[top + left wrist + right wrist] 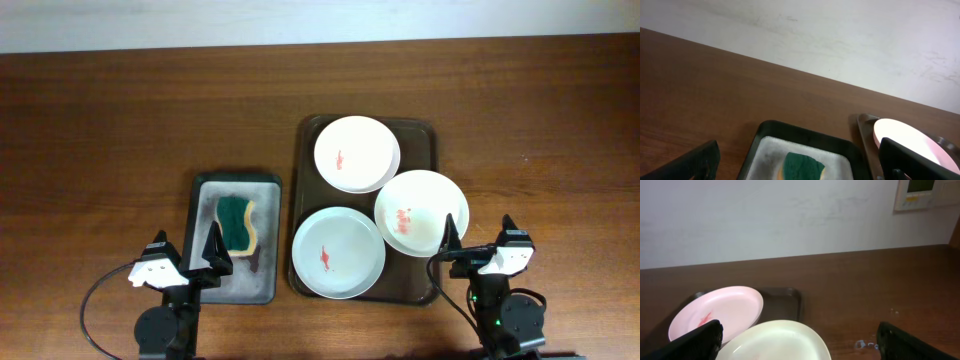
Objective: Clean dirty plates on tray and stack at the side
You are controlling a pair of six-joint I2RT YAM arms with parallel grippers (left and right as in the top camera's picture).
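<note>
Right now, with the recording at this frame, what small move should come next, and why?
Probably lower the left gripper onto the green sponge in the grey tray and close on it. All three plates on the brown tray show red smears, and it, like the right gripper, is open and empty.

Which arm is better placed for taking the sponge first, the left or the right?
Left. The open left gripper sits just beside the sponge; the right gripper is across the dark tray.

You can pass over the open table (120, 110) at upper left and top, but 3 plates (357, 153) crowd the tray (420, 138) right of the sponge tray (203, 200).
</note>
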